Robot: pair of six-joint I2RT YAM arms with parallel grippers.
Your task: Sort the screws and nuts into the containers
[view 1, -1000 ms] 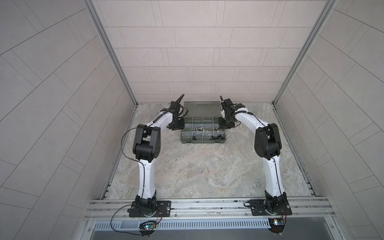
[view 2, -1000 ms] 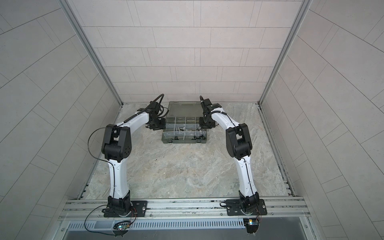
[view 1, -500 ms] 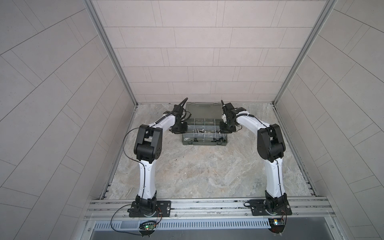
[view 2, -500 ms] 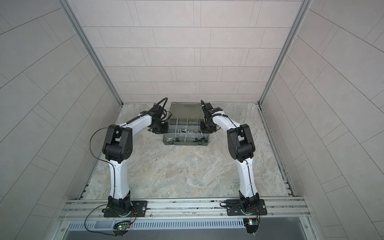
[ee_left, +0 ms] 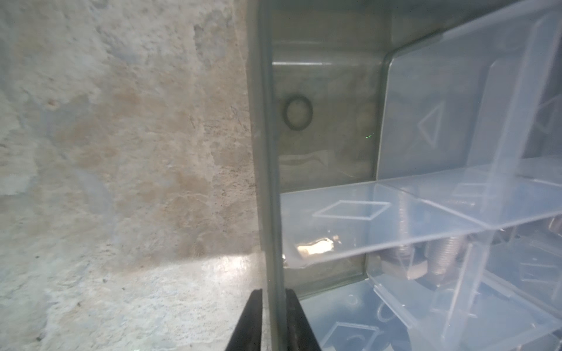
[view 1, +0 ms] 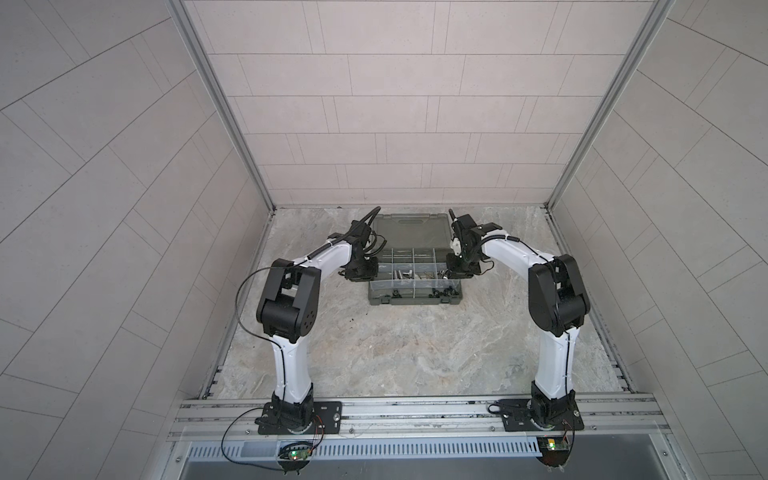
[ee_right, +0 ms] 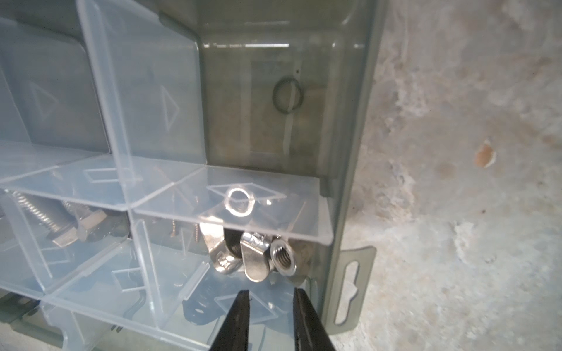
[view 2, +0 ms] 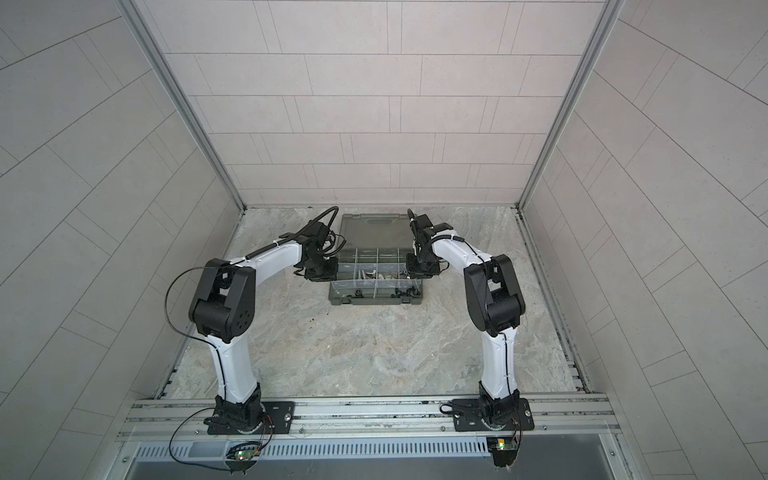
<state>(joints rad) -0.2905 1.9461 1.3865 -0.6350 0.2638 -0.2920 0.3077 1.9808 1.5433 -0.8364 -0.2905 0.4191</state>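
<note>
Case wall (ee_left: 265, 152) clamped in left pincer (ee_left: 273, 291); right pincer (ee_right: 271, 291) part-open, empty, near wing nuts (ee_right: 252, 258) partly behind clear divider (ee_right: 273, 218).

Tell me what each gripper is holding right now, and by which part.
Left gripper: the translucent grey-green plastic organizer case, pinched by its side wall, jaws either side. Right gripper: nothing; its jaws stand apart over a compartment.

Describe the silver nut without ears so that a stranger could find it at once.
Find the open grey-green organizer case. Go to the compartment at its right edge, in front of the right hand. Among the silver wing nuts there, the hex nut is the plain six-sided ring with a threaded hole and no ears.
</note>
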